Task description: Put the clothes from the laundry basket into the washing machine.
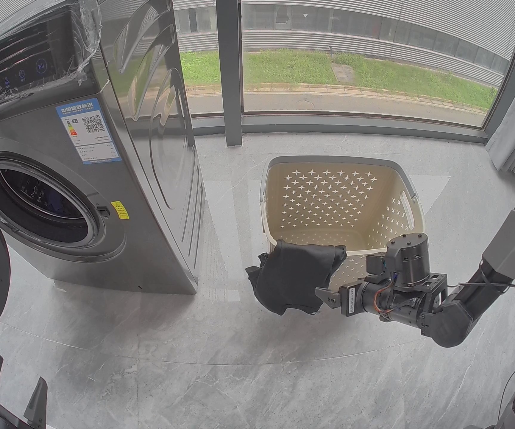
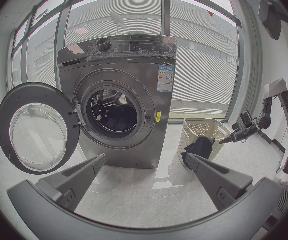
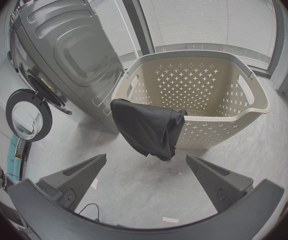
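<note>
i see the black cloth garment (image 1: 290, 275) draped over the near rim of the cream perforated plastic laundry basket (image 1: 335, 198), beside the grey front-loading washing machine (image 1: 138, 150) with its round door (image 2: 37, 127) swung wide. my right gripper (image 1: 329, 296) sits just beside the garment, fingers apart and empty. my left gripper (image 1: 18, 373) faces the drum, fingers apart too.

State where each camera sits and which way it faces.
Head view: high on the robot, looking down at washing machine, laundry basket and right arm.
Left wrist view: behind the left gripper, jaws open, facing the machine's open door.
Right wrist view: behind the right gripper, jaws open, facing the basket.
Shared: all three show the black garment draped over the basket's rim.
</note>
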Controlling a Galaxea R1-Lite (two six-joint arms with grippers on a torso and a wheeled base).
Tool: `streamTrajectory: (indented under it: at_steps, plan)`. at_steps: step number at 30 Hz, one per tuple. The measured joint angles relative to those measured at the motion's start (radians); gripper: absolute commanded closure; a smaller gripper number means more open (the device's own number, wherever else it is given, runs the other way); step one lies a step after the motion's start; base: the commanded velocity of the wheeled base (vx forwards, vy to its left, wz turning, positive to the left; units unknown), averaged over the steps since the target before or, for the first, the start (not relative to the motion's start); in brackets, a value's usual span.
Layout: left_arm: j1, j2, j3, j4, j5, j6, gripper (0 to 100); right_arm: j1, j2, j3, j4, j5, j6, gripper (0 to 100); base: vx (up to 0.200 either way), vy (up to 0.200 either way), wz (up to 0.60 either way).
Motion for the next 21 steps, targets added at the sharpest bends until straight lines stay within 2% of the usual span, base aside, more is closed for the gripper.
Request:
streamTrajectory:
  at_steps: [6, 21]
  plan:
    - [0.0, 0.0, 0.0, 0.0, -0.002, 0.004, 0, -0.004, 0.075, -0.07, -0.015, -0.013, 0.0, 0, 0.0, 0.0, 0.0]
    - [0.001, 0.0, 0.0, 0.0, -0.005, 0.007, 0, -0.012, 0.279, -0.32, -0.025, -0.018, 0.017, 0, 0.0, 0.0, 0.0]
